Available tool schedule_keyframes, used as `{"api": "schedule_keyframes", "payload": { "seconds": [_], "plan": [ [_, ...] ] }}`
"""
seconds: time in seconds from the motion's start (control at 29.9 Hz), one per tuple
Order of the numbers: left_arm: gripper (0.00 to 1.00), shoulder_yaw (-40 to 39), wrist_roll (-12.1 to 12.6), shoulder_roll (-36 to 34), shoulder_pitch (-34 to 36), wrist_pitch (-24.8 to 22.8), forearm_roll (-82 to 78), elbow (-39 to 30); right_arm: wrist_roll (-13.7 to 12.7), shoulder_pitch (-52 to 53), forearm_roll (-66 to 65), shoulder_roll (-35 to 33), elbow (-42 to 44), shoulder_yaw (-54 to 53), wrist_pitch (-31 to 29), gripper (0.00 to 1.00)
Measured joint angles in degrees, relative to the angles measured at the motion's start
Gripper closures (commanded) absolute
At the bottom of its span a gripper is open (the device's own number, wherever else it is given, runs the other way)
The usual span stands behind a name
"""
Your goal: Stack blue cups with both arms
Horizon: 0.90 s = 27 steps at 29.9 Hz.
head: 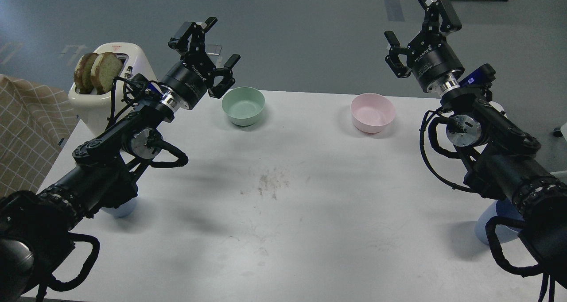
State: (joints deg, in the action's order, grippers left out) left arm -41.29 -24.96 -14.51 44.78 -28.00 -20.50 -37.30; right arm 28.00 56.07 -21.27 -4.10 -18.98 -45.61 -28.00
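Two pale-blue cups stand on the white table, each mostly hidden under an arm. One blue cup (118,209) shows only its base at the near left, below my left forearm. The other blue cup (491,224) shows at the near right, behind my right forearm. My left gripper (208,49) is open and empty, raised above the table's far left, just left of the mint-green bowl. My right gripper (418,25) is open and empty, raised beyond the table's far right edge, right of the pink bowl. Both grippers are far from the cups.
A mint-green bowl (243,106) and a pink bowl (372,112) stand at the back of the table (288,213). A white toaster (110,83) with bread slices stands at the far left corner. A checkered cloth (26,129) lies left of the table. Crumbs mark the table's middle.
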Motion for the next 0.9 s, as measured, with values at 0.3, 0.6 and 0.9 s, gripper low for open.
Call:
{"api": "schedule_keyframes", "payload": {
  "seconds": [0.3, 0.6, 0.9],
  "plan": [
    [0.02, 0.51, 0.00, -0.42, 0.14, 0.00, -0.56, -0.02, 0.00, 0.00, 0.00, -0.03, 0.21, 0.00, 0.00, 0.00],
    [0.02, 0.81, 0.09, -4.91, 2.55, 0.00, -5.97, -1.75, 0.00, 0.26, 0.07, 0.18, 0.29, 0.00, 0.00, 0.00],
    [0.03, 0.85, 0.09, -21.94, 3.50, -0.01, -22.74, -17.39, 0.00, 1.38, 0.01, -0.86, 1.01, 0.12, 0.00, 0.00]
  ]
}}
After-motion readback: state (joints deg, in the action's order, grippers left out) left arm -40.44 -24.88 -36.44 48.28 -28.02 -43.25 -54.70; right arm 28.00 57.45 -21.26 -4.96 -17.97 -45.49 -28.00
